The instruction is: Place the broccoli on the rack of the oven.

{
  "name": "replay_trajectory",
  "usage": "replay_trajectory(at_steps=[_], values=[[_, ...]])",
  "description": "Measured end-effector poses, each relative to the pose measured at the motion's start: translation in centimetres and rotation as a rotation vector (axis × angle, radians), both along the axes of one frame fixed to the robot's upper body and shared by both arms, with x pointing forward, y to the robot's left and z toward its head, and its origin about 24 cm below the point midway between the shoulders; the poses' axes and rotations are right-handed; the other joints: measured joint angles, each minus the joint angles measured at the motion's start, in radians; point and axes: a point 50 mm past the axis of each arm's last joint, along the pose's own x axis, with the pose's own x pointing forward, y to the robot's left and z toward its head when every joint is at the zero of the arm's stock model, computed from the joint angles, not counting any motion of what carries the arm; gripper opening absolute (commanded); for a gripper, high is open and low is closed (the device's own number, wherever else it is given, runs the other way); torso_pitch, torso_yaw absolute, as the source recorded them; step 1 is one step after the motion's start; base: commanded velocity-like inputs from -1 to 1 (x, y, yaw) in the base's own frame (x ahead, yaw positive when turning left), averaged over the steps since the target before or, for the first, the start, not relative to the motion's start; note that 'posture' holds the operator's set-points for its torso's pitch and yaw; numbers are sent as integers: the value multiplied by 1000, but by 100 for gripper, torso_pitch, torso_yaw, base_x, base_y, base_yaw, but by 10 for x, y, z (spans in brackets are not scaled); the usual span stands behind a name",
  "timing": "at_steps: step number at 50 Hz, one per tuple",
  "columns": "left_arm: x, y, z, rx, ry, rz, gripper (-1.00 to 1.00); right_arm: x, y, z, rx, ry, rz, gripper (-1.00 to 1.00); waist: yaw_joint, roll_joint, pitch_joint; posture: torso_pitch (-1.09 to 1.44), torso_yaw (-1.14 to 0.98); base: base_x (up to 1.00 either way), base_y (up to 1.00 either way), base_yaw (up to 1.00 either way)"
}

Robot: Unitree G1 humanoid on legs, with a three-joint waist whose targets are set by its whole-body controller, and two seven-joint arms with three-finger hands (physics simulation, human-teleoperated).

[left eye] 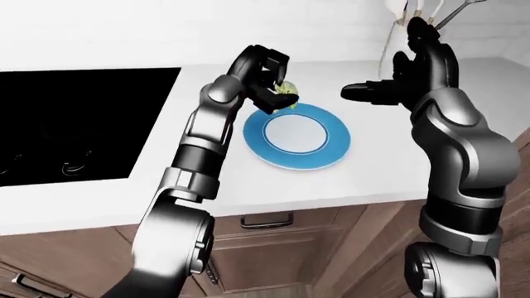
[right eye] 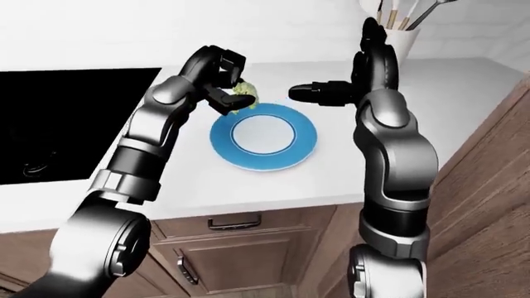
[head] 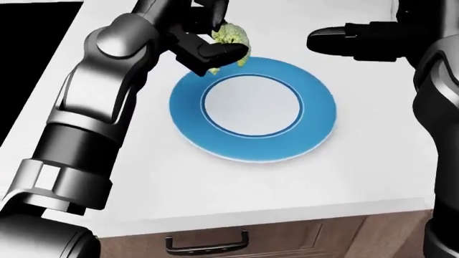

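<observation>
Left hand [head: 208,40] has its dark fingers [head: 215,52] closed round the broccoli [head: 231,35], a pale green floret held just above the far-left rim of the blue plate [head: 316,115]. In the head view the floret shows between the fingers at the top of the picture, partly covered by them, and whether it touches the plate cannot be told. The plate lies flat on the white desk [head: 373,177], a blue band round a white middle, with nothing lying on that middle.

To the right of the broccoli and apart from it, the right hand [head: 351,43] hangs over the desk beyond the plate's upper right rim. Its fingers [left eye: 365,92] reach out leftward toward the floret with nothing between them, so the hand is open and holds nothing.

At the left of the eye views a black cooktop [left eye: 74,124] is set into the desk, well apart from the plate. A pale utensil holder [right eye: 402,37] with handles sticking up stands near the wall at the top right, behind the right arm. Below the desk's near edge run brown wooden drawers [left eye: 273,226] with dark metal handles [left eye: 266,221]. The oven and its rack show in none of the views.
</observation>
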Motion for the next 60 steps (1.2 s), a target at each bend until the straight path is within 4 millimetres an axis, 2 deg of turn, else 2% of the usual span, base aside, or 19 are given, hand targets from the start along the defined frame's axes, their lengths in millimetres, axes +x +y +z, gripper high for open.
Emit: replay_trajectory(at_steps=[4,6,8,11,17,20,22,25,27,31,35,37,39,41,43,47,53,60], values=[[0,3,9,-11,-31,5,-100,-2,2,7,-6,-30,6,100,-7,19,22,0,0,-5,0,0],[0,3,8,-12,-28,10,-100,-2,2,7,-7,-33,9,100,-7,55,18,0,0,-2,0,0],[1,6,4,-12,-17,18,-100,-1,5,3,-6,-23,19,100,-3,35,29,0,0,0,0,0],[2,11,-3,-9,11,36,-100,1,8,0,-10,-1,34,100,5,12,34,0,0,-4,0,0],[4,18,-11,-5,44,68,-100,1,13,1,-12,-3,61,100,14,-2,3,0,0,-18,0,0],[3,14,-4,-7,20,53,-100,0,10,3,-11,-12,45,100,9,-36,1,0,0,-20,0,0],[1,6,-1,-12,0,28,-100,-1,5,3,-8,-15,25,100,-3,-18,4,0,0,-25,0,0],[-1,-2,-1,-7,-1,-5,-100,0,0,0,-3,0,-2,100,-13,-28,-7,0,0,-25,0,0],[-1,-1,0,-8,-2,-5,-100,-1,1,2,-6,-7,0,100,-8,-17,-11,0,0,-24,0,0],[0,4,3,-16,-11,13,-100,-2,4,5,-10,-25,14,100,3,12,-3,0,0,-21,0,0],[1,5,-1,-14,3,18,-100,-1,4,1,-8,-6,15,100,6,46,14,0,0,-13,7,0],[1,5,-2,-12,8,18,-100,-1,4,2,-8,-8,16,100,6,57,8,0,0,-20,22,0],[1,5,0,-12,6,20,-100,-1,5,4,-9,-17,20,100,8,78,-2,0,0,-20,25,0],[1,9,0,-15,2,28,-100,-1,7,3,-8,-22,31,100,15,71,2,0,0,-20,25,0],[2,12,-2,-16,12,42,-100,0,10,-1,-8,-4,46,100,12,75,2,0,0,-21,19,0],[2,10,-3,-11,20,39,-100,2,8,-3,-2,11,38,100,9,66,2,0,0,-12,5,0],[2,10,3,-19,-4,32,-100,-2,9,7,-8,-37,42,100,9,37,30,0,0,-1,0,0],[2,12,-1,-20,6,41,-100,0,10,3,-6,-20,47,100,20,8,59,0,0,0,0,0]])
